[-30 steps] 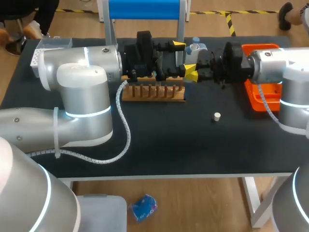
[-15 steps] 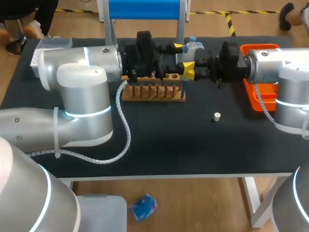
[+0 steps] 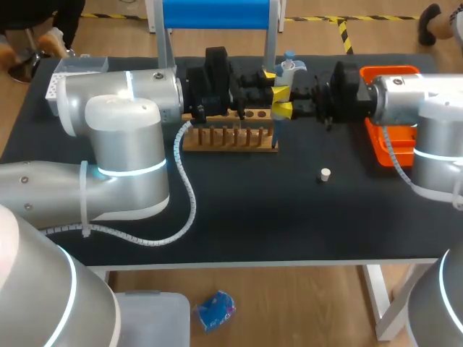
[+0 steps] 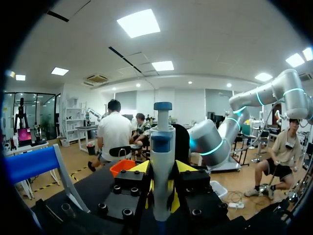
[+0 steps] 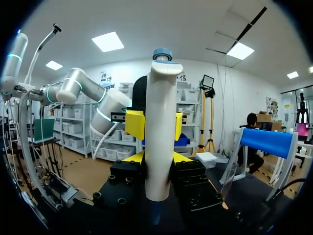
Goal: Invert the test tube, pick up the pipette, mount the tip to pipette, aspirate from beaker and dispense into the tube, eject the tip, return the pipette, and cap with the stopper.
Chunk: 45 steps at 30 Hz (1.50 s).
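Pipette (image 3: 288,71) upright, clasped by level, facing left gripper (image 4: 162,181) and right gripper (image 5: 159,169)

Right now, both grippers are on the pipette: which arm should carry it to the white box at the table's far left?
Left, probably. The left gripper grips the pipette, and the white box lies on its side; the right arm would cross the wooden rack.
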Available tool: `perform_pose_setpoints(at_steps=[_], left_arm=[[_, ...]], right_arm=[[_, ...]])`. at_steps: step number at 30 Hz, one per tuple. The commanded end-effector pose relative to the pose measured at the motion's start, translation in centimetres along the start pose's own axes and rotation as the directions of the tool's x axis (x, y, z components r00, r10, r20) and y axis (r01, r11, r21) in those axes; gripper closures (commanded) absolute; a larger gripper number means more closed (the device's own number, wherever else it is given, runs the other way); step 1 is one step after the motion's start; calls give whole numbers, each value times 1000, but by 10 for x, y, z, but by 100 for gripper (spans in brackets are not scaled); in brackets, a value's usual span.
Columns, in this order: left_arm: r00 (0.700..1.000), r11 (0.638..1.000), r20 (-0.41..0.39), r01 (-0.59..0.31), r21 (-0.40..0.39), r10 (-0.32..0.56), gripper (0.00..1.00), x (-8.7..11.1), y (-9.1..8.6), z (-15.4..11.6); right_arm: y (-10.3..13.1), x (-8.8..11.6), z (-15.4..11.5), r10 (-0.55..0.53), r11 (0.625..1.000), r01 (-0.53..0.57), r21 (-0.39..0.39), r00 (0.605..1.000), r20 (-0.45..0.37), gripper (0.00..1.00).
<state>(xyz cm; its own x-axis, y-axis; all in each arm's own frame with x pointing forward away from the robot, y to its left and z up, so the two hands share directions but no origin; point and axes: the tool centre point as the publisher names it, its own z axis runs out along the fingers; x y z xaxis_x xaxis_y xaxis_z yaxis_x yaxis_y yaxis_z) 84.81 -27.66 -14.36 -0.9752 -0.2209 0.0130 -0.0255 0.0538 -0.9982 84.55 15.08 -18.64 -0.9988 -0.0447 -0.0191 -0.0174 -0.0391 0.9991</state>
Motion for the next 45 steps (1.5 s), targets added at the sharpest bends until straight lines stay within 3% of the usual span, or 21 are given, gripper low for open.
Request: perform_pose_setpoints(at_steps=[1, 7, 14, 23, 27, 42, 45], left_arm=[[1000, 1000, 5, -1, 4, 1, 100, -1, 1, 2], [1000, 1000, 5, -1, 4, 1, 100, -1, 1, 2], [1000, 1000, 5, -1, 4, 1, 100, -1, 1, 2], [1000, 1000, 5, -1, 4, 1, 100, -1, 1, 2], [1000, 1000, 5, -1, 4, 1, 100, -1, 1, 2], [1000, 1000, -17, -6, -3, 6, 100, -1, 0, 6], [1000, 1000, -4, -3, -24, 2, 100, -7, -3, -4]], right_arm=[[1, 1, -2, 2, 1000, -2, 8, 1000, 11, 0], [4, 1, -16, -1, 1000, 1, 21, 1000, 21, 0], [13, -9, -55, -27, 998, 22, 66, 997, 77, 0], [29, -42, -110, -74, 979, 35, 203, 980, 184, 0], [32, -52, -107, -86, 966, 32, 255, 975, 203, 0], [32, -52, -107, -86, 966, 32, 255, 975, 203, 0], [32, -52, -107, -86, 966, 32, 255, 975, 203, 0]])
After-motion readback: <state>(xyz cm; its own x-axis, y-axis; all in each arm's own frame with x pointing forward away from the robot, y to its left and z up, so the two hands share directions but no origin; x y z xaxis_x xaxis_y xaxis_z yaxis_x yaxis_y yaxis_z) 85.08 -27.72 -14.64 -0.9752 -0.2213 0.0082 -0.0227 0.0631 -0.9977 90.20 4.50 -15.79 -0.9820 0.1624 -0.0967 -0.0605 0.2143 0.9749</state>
